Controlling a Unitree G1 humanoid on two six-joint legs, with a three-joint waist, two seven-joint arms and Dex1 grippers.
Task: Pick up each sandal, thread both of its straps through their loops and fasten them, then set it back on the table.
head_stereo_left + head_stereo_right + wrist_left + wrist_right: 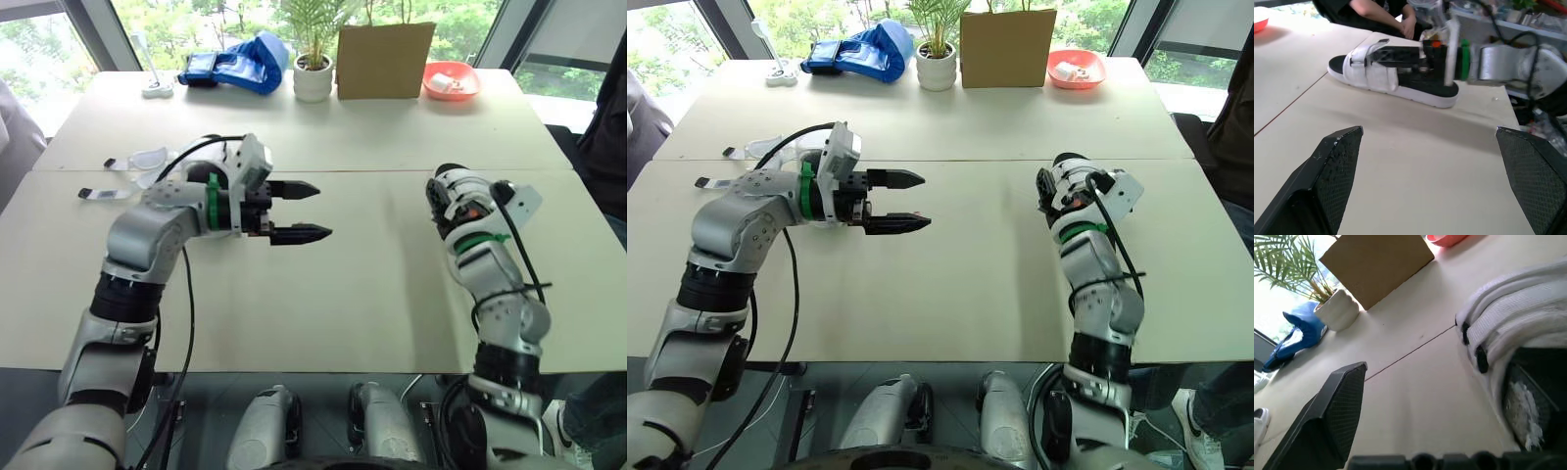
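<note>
A white sandal (1376,73) with a black footbed lies on the table near its right edge, also seen as white straps (1518,308) in the right wrist view. My right gripper (1396,53) reaches along the sandal over its straps. One finger (1332,421) stands well apart from the sandal and the other is against it, inside its strap opening, so the gripper is open. In the head view the right gripper (443,196) is right of the table's middle. My left gripper (324,211) hovers open over the middle of the table, pointing right at the sandal, with nothing between its fingers.
Along the far edge stand a blue bag (240,64), a potted plant (313,76), a cardboard box (384,59) and a red bowl (451,80). Clear plastic items (147,159) lie at the left. A person (1381,14) sits at the table's right side.
</note>
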